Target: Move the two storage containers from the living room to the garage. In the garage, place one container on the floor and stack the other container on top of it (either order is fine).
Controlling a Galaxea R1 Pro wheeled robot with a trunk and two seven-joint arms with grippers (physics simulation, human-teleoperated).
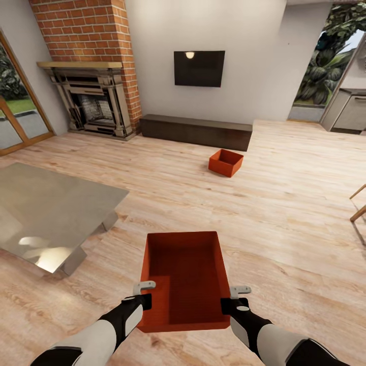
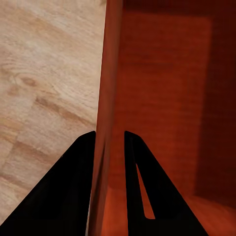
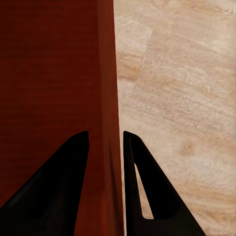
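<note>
Orange-red near container point(image 1: 185, 274) sits between both tools, left point(image 1: 145, 294) and right point(image 1: 234, 300) clamping its side walls.

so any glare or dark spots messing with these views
Head view: bright glare patch on the metal table, a lamp reflection on the TV. Left wrist view: the near container's inside falls into shadow. Right wrist view: the container wall is dark, the wood floor slightly soft.

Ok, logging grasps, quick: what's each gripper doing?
Left gripper: shut on the near container's left wall.
Right gripper: shut on its right wall.
</note>
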